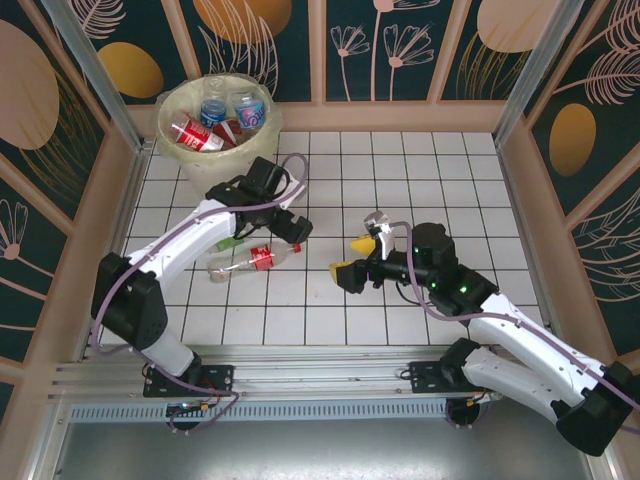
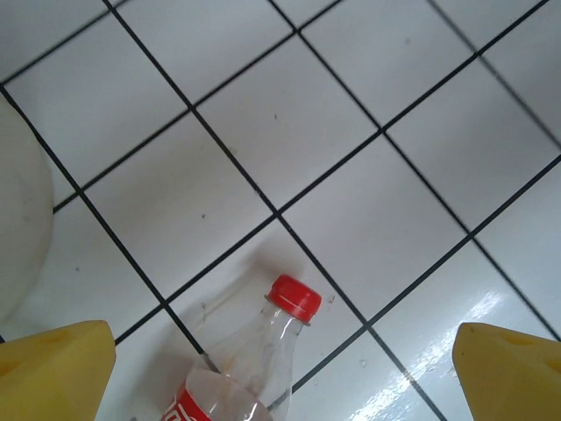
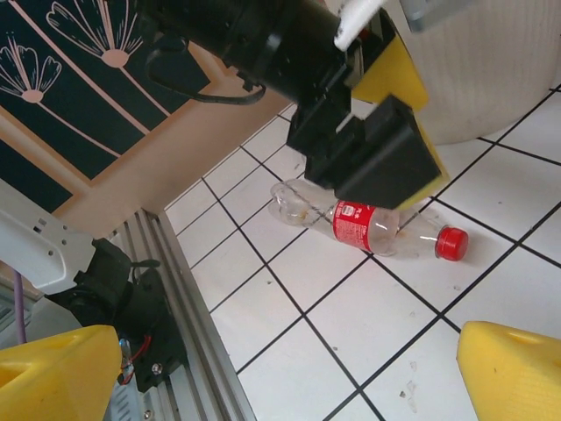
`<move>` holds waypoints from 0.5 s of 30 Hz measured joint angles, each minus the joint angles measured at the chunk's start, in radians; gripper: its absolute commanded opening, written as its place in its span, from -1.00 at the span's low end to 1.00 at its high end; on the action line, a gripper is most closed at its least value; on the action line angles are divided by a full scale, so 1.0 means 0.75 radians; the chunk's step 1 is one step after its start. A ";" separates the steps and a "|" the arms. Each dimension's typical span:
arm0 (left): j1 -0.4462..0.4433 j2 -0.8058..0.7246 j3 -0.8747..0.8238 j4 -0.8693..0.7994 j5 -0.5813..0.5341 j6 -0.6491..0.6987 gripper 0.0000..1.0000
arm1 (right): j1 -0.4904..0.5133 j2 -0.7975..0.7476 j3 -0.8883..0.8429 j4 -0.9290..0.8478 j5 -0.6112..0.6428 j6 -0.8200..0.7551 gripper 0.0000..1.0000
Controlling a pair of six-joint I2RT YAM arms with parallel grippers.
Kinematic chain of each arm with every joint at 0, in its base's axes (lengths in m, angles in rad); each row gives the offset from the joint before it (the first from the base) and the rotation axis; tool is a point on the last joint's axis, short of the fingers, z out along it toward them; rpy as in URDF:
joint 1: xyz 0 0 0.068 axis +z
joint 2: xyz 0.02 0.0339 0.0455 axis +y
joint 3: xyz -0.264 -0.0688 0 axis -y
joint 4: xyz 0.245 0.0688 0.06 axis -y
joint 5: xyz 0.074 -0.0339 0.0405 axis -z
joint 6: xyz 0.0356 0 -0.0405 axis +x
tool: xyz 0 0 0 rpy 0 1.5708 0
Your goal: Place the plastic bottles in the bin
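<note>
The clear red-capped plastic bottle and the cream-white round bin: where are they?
Clear red-capped plastic bottle (image 3: 355, 224): right wrist view, red label.
Cream-white round bin (image 1: 197, 166): top external view, front wall.

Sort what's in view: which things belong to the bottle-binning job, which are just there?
Job:
- red-capped bottle lying flat
- bin
- bottles already inside it
- left hand, open over the lying bottle
- right hand, open, empty

Not the job:
- tiled table
- patterned wall panels
- mounting rail
</note>
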 measured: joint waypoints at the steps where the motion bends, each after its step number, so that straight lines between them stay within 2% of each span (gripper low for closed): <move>1: -0.006 0.012 -0.001 -0.007 -0.017 0.004 0.97 | -0.001 0.000 0.000 -0.002 0.000 0.000 0.98; 15: -0.034 0.227 -0.008 -0.118 -0.222 0.015 0.92 | -0.013 0.000 0.000 -0.007 -0.005 0.000 0.98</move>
